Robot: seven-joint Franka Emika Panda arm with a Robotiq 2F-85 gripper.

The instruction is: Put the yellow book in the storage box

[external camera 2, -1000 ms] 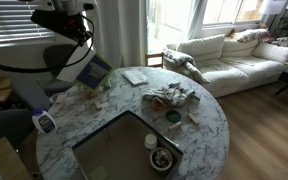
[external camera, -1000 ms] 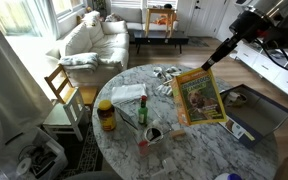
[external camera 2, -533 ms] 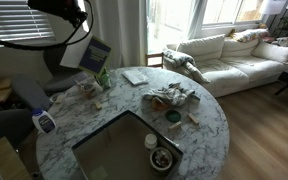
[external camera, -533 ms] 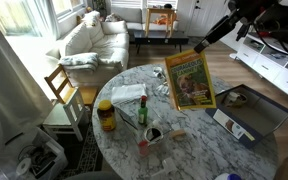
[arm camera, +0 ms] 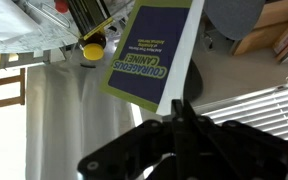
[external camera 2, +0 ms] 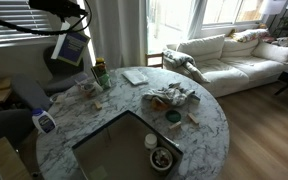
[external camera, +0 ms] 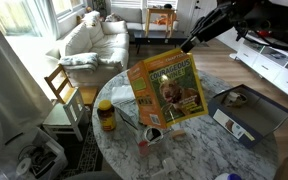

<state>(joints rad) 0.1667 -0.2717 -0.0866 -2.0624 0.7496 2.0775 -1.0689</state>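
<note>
My gripper [external camera: 188, 46] is shut on the top edge of the yellow book [external camera: 168, 92], which hangs tilted above the middle of the round marble table [external camera: 199, 150]. The cover shows a yellow-bordered picture. In an exterior view the book's blue back [external camera 2: 71, 47] faces the camera, high above the table's far left. In the wrist view the blue back and white edge [arm camera: 149, 50] run up from the jaws [arm camera: 179, 108]. The grey-blue storage box [external camera: 252, 115] lies open on the table's right side, apart from the book.
A yellow-lidded jar [external camera: 106, 116], a green bottle [external camera: 142, 113] and a small cup [external camera: 144, 146] stand under and left of the book. Crumpled cloths [external camera 2: 172, 97] lie mid-table. A wooden chair [external camera: 62, 92] and a white sofa [external camera: 92, 40] stand beyond the table.
The arm has carried the book higher and away from the storage box, toward the jar and bottle side of the table. The book now tilts more.
</note>
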